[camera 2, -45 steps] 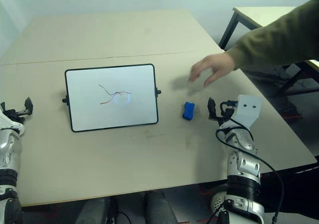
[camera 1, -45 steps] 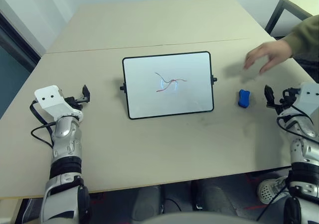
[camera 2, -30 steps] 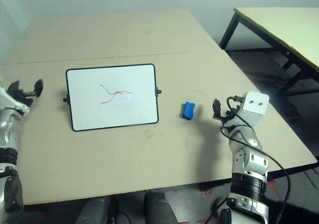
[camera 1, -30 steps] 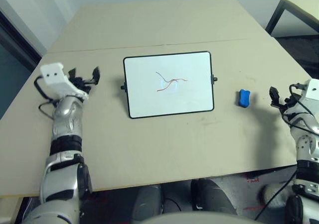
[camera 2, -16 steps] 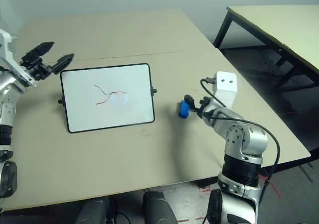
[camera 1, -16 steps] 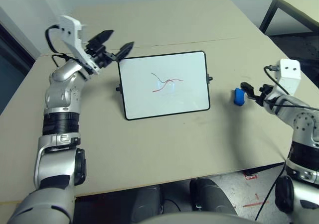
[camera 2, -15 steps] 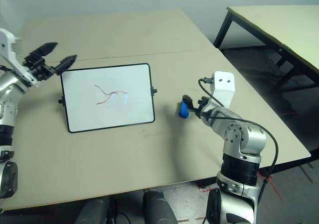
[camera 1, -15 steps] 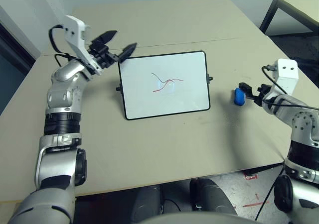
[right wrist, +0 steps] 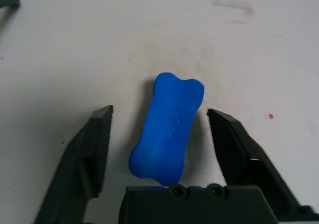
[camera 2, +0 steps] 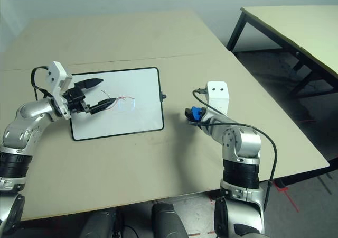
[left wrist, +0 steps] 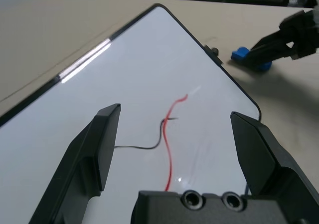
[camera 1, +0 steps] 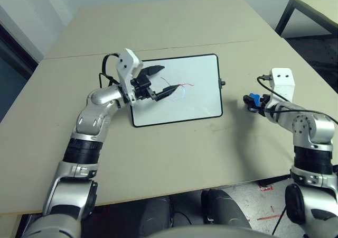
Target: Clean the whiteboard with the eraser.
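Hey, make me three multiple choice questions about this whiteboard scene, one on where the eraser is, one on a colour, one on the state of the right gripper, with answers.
1. Where does the eraser lie?
A. On the whiteboard
B. On the table, between the open fingers of the right gripper
C. Held in the left gripper

2. What colour is the eraser?
A. Blue
B. Yellow
C. Green

3. How does the right gripper stand?
A. Shut on the eraser
B. Open, a finger on each side of the eraser
C. Shut and empty

Answers:
1 B, the right wrist view shows it flat on the table, to the robot's right of the whiteboard.
2 A, it is bright blue in every view.
3 B, there are visible gaps between both fingers and the eraser.
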`<state>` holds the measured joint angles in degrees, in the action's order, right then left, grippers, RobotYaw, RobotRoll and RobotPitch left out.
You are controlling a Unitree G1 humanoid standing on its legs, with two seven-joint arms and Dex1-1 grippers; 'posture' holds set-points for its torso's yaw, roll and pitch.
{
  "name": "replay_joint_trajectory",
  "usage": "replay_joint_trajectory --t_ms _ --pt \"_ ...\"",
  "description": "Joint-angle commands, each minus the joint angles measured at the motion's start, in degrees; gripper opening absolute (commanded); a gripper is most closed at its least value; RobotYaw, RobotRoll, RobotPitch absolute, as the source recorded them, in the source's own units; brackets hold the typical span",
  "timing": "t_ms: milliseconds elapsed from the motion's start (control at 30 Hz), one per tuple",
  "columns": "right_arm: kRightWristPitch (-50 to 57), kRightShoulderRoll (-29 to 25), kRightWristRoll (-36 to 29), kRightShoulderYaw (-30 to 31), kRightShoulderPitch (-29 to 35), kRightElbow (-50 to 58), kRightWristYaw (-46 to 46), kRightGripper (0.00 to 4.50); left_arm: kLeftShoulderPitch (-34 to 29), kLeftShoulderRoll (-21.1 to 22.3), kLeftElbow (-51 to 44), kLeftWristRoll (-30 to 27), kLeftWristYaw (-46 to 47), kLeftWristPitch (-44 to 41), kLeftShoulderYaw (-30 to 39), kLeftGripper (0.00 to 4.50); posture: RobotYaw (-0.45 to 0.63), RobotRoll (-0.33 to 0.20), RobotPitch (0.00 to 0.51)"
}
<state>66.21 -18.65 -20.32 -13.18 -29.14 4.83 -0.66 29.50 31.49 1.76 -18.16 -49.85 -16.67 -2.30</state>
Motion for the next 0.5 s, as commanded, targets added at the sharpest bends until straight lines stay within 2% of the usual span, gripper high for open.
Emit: replay_joint_trajectory --t_ms 33,200,267,333,500 --pt "1.72 0.78 0.94 0.13 0.85 -0.07 -0.11 2.64 -1.05 0.65 -1.61 0.52 -0.34 -1.36 -0.51 4.5 0.02 0.0 0.102" --pt "2.36 1.51 1.75 -0.46 0.86 -0.74 -0.3 1.11 -0.8 0.37 -1.61 0.69 -0.02 -1.76 -0.43 4.5 0.02 0.0 0.1" --pt "2.4 1.54 1.92 -0.63 0.84 -0.65 -0.2 0.68 -0.74 0.39 -1.73 0.68 0.04 -1.91 -0.37 4.5 0.02 0.0 0.1" --pt "2.25 1.47 1.93 -0.72 0.73 -0.52 -0.01 0.47 -0.66 0.43 -1.64 0.7 0.04 -1.95 -0.32 4.5 0.02 0.0 0.1" --pt "2.24 -0.66 0.46 0.17 -2.98 2.52 3.08 0.35 0.16 0.83 -1.44 1.0 -0.1 -2.33 -0.33 4.5 0.02 0.0 0.099"
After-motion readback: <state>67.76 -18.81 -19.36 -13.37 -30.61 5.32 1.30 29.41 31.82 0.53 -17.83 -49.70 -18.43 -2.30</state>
